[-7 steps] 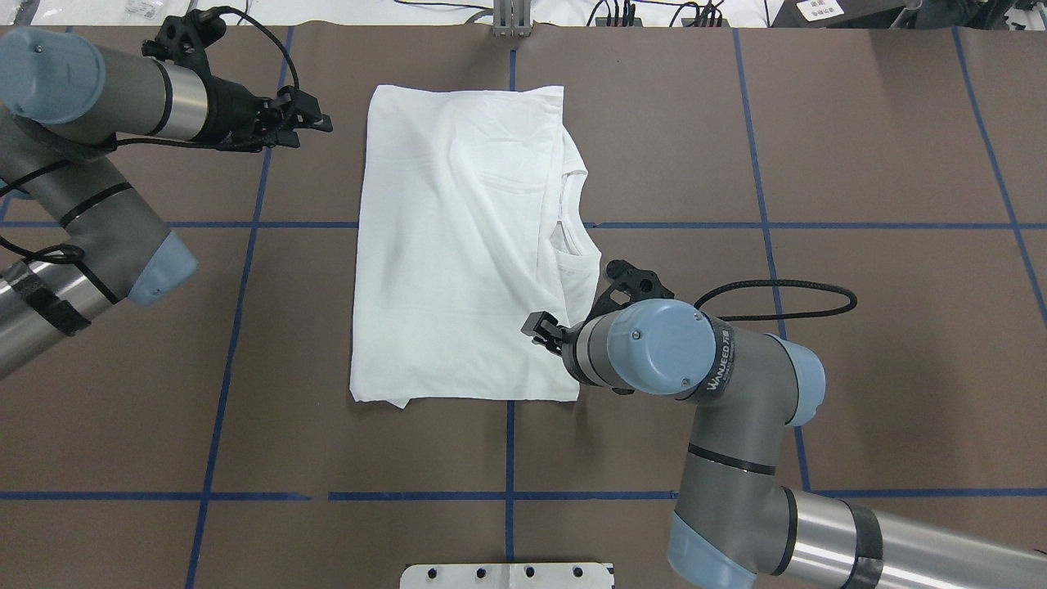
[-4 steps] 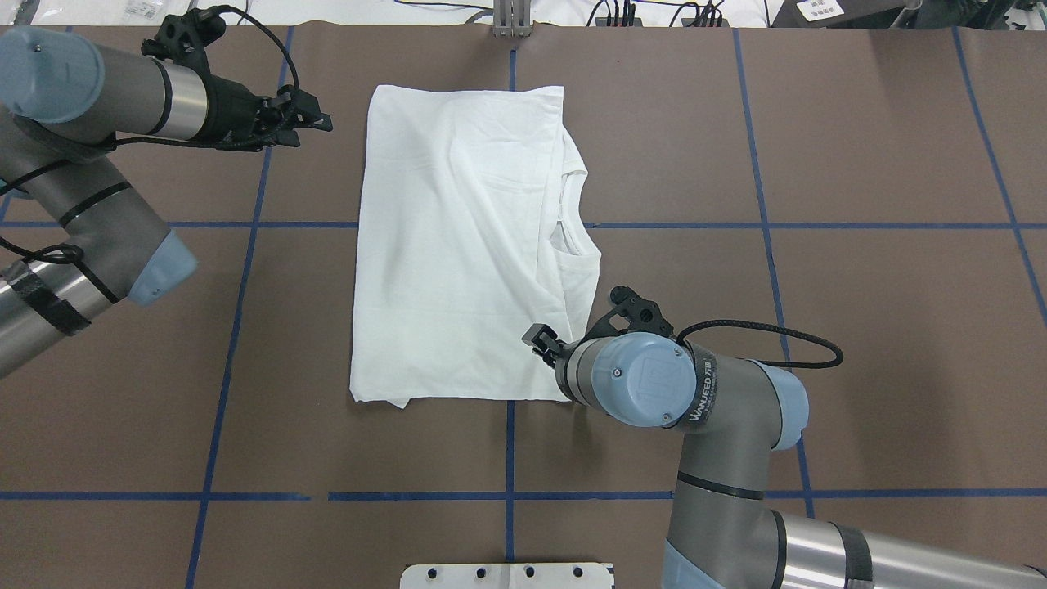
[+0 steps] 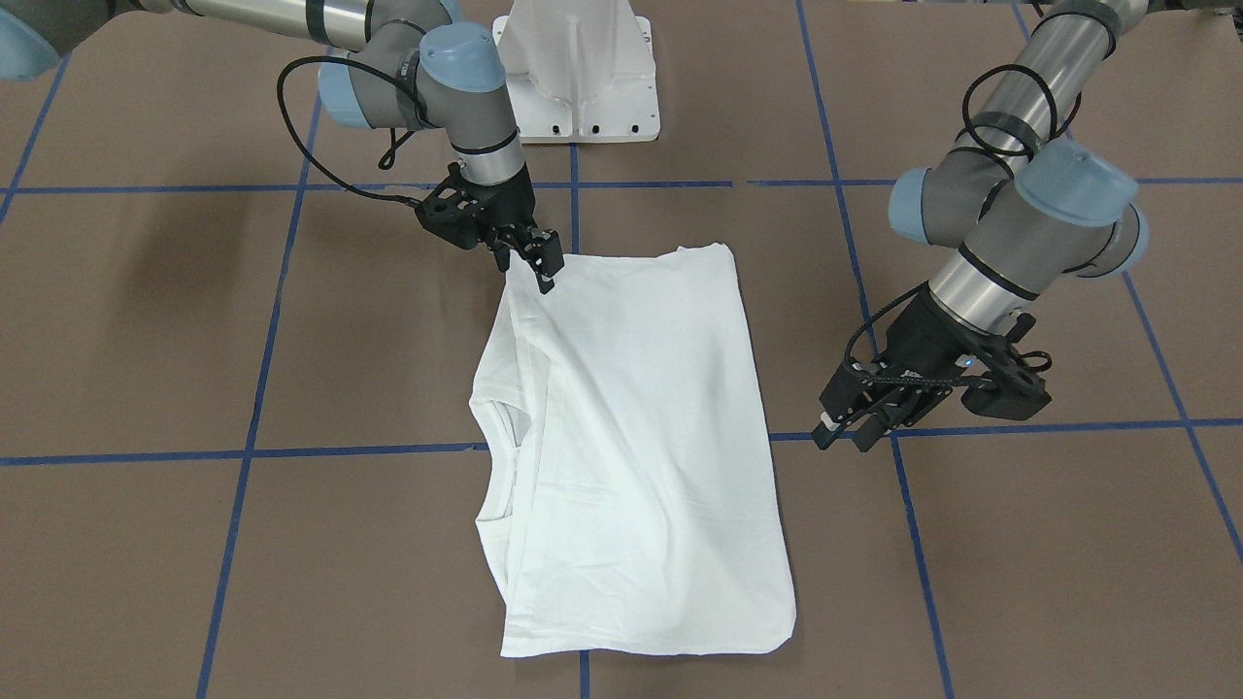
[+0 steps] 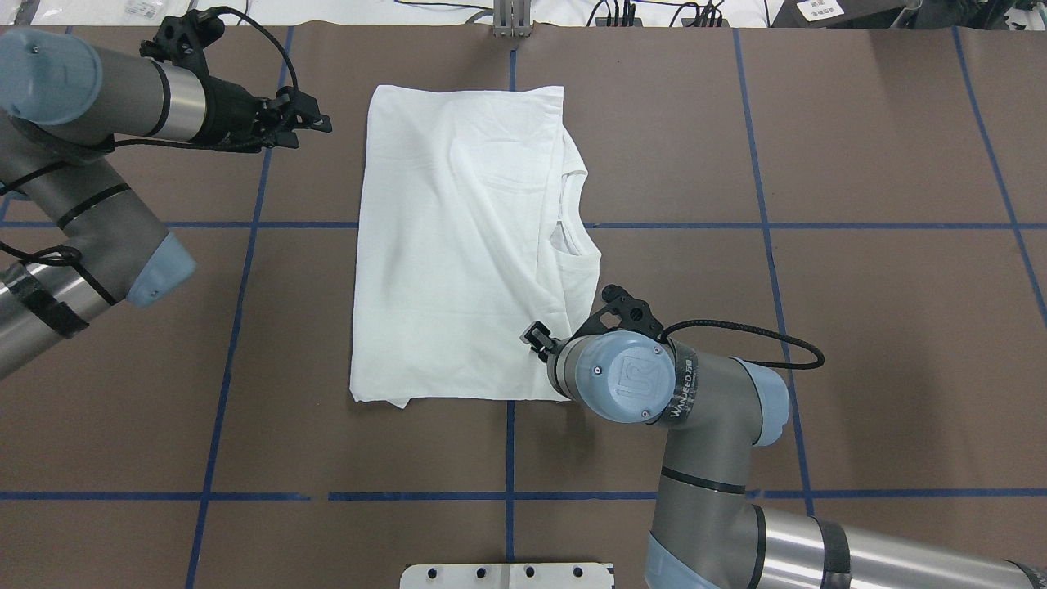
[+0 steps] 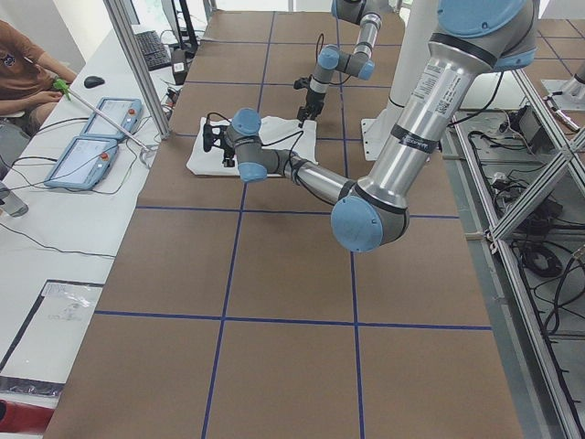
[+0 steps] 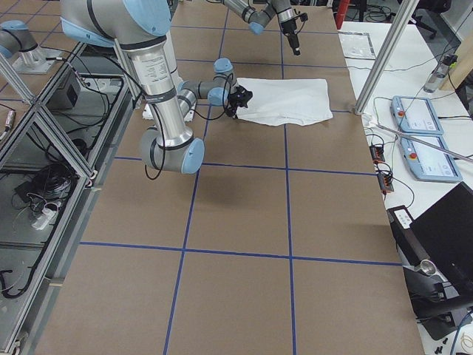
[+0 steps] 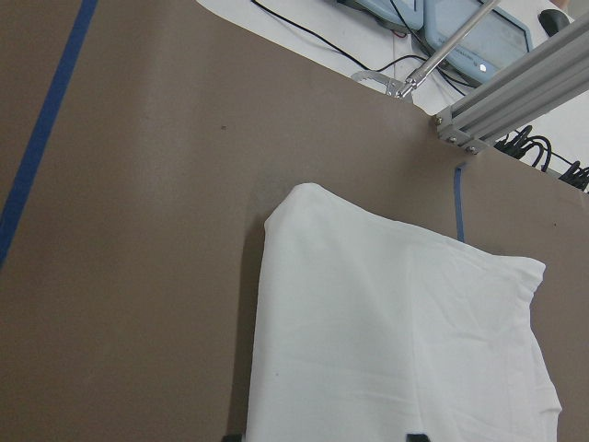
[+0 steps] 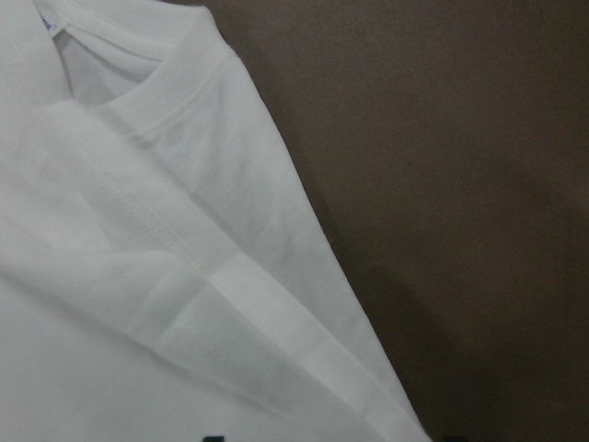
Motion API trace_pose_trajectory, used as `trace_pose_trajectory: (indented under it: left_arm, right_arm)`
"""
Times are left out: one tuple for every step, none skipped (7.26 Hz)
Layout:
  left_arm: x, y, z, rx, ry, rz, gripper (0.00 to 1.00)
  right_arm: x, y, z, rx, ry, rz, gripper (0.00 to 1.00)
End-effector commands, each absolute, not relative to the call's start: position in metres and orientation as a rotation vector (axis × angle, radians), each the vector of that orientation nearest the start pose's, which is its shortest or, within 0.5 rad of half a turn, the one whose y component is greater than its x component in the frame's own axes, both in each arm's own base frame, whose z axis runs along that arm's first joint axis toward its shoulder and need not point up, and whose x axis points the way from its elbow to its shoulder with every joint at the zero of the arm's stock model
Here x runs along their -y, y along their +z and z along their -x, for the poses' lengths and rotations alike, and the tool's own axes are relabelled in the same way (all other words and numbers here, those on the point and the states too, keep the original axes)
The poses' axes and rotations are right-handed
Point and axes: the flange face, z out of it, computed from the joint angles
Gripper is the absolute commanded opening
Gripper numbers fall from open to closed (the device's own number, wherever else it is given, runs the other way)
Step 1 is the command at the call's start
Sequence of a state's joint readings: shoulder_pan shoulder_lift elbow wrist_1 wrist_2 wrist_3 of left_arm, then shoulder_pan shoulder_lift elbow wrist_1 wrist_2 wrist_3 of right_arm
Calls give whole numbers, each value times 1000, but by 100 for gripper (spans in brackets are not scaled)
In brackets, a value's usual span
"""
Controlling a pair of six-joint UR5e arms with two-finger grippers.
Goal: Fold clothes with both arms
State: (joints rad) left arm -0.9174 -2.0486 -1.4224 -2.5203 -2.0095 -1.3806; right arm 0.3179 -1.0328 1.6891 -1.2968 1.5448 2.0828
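The white shirt (image 4: 458, 245) lies folded lengthwise in the table's middle, its collar (image 4: 568, 221) on the right edge of the overhead view. My right gripper (image 4: 536, 337) hangs low over the shirt's near right corner, at the shoulder; in the front-facing view the right gripper (image 3: 544, 267) has one fingertip (image 3: 547, 282) down at the cloth. Its wrist view is half filled by the shirt (image 8: 138, 276), with the jaws spread at the frame's bottom. My left gripper (image 4: 321, 119) is open above bare table, left of the shirt's far hem, clear of the shirt (image 7: 386, 331).
The white pedestal base (image 3: 578, 78) stands at the robot's edge. Blue tape lines (image 4: 245, 225) grid the brown table. A person (image 5: 23, 73) sits at a side bench with teach pendants (image 5: 87, 155). An aluminium post (image 4: 511, 20) rises at the far edge.
The right arm's wrist and elbow have swung toward the robot and left, while its gripper stays at the shirt's near right corner. The left arm has barely moved.
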Motion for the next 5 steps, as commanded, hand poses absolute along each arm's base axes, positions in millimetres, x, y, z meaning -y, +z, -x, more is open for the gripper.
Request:
trace_pose_trajectory:
  left_arm:
    - [595,343,-341,-1272,-338,-343,67]
    - [594,344,-340,-1272,-338,-341,67]
    - [593,342,-340,-1275,-337,-345,67]
    - [593,343,-340,-1274,-338,-344,67]
    - [593,342,-339,-1275,-337,-345,67]
  right_arm:
    - [341,271,595,942,783,65,58]
    - [341,270,595,943,785,66,18]
    - [341,270,595,944,779,65,0]
    - [341,266,596,948,781,67,0]
    - [344,265,593,952,778,67,0]
